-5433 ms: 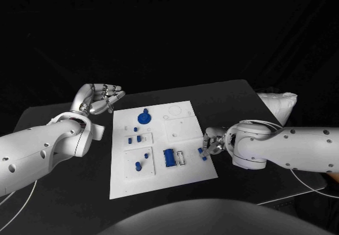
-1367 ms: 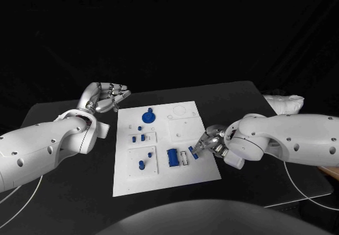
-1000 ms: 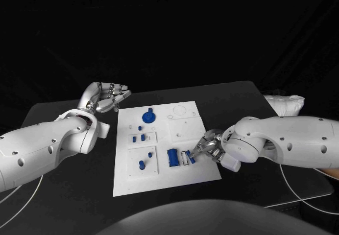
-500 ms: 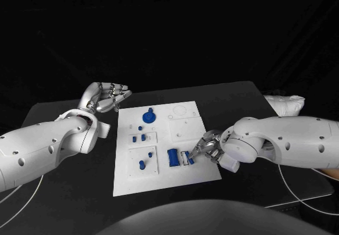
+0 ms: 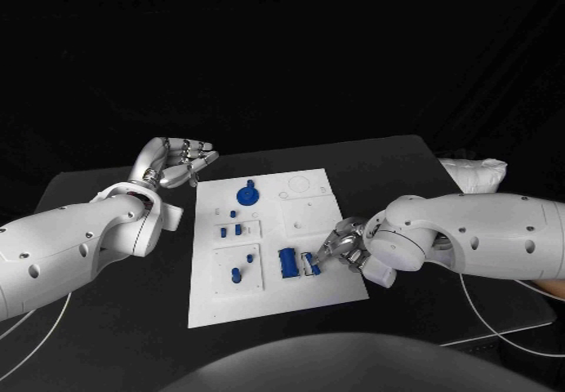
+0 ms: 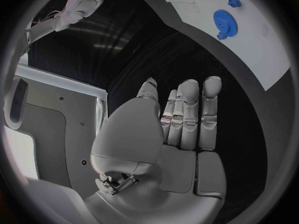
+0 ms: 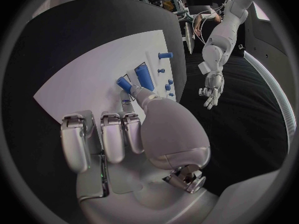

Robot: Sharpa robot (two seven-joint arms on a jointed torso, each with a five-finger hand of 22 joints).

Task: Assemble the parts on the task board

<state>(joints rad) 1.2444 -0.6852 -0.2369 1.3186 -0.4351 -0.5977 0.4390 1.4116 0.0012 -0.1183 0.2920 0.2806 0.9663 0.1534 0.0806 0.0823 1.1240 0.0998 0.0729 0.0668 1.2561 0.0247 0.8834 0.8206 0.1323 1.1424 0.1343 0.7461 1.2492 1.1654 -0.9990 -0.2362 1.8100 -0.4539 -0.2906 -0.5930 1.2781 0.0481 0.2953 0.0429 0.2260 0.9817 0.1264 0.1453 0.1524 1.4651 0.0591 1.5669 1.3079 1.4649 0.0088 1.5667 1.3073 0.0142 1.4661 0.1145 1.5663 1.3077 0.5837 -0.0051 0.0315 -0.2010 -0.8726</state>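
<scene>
The right robot hand [image 5: 341,245] holds a small blue cylindrical peg [image 7: 124,83] pinched at its fingertips, down at the near right part of the flat white task board [image 5: 318,290]; the peg's tip sits just beside a larger blue cylinder [image 5: 286,262] lying in its slot, with an open white slot between them as far as I can tell; to do this well, I judge the peg should be brought level with the slot, lined up along its length, then pressed down evenly and let go only once it seats, without nudging the neighbouring cylinder; the left robot hand [image 5: 175,164] hangs well away at the board's far corner, fingers loosely curled in and holding nothing; near it on the board lies a round blue gear [image 5: 247,195]; the black surface [image 5: 106,343] carries the board, and the room beyond is dark.
</scene>
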